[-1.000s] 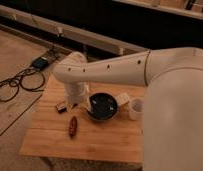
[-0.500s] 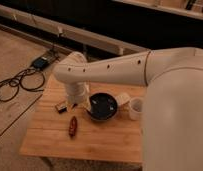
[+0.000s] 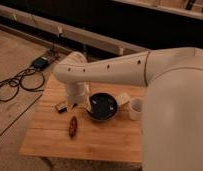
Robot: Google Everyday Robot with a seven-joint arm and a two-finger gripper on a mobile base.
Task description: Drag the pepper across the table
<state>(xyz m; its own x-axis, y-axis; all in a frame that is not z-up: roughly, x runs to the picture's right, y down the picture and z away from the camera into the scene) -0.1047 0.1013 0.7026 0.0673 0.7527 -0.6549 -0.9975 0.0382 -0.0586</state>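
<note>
Nearest of all is the broad white shell of my arm (image 3: 175, 110), which fills the right side of the view and hides the right end of the tabletop (image 3: 110, 137). The planks in front of it are light brown wood with stripes running left to right.

On the left half of the tabletop lies the pepper (image 3: 73, 126), small, dark red and glossy. Its long axis points roughly away from the front edge. Nothing is touching it.

Just beyond the pepper my forearm bends downward, and my gripper (image 3: 75, 101) hangs at its end, well above the wood and apart from the pepper. It is turned away under the wrist, and it is partly open.

To the gripper's left a small flat black item (image 3: 60, 106) rests on the wood. To its right sits a black bowl (image 3: 102, 106), round and much larger than the pepper. Beside the bowl stands a white cup (image 3: 136, 108), with a pale flat piece (image 3: 123, 98) just behind them.

Beyond the tabletop, on the floor to the left, dark cables (image 3: 15, 85) loop toward a small dark box (image 3: 41, 62). Farthest off, a pale rail (image 3: 95, 40) runs along the dark wall.
</note>
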